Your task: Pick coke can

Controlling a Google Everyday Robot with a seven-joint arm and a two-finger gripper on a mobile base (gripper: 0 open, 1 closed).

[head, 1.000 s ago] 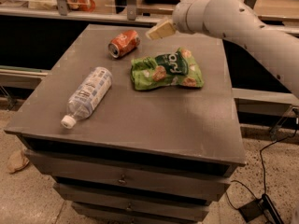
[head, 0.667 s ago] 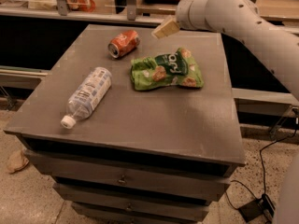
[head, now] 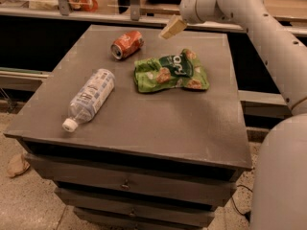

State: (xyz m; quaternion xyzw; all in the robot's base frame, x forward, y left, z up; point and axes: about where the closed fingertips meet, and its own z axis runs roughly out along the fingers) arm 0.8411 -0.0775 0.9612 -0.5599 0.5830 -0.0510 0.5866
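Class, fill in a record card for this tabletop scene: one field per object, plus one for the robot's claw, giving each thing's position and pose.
Surface: dark grey table
Coke can: lying on its side, far left of the table
Water bottle: lying on its side, near left, white cap toward the front edge
Snack bag: green, crumpled, lying right of the can
Claw: in the air over the far edge, right of the can, touching nothing
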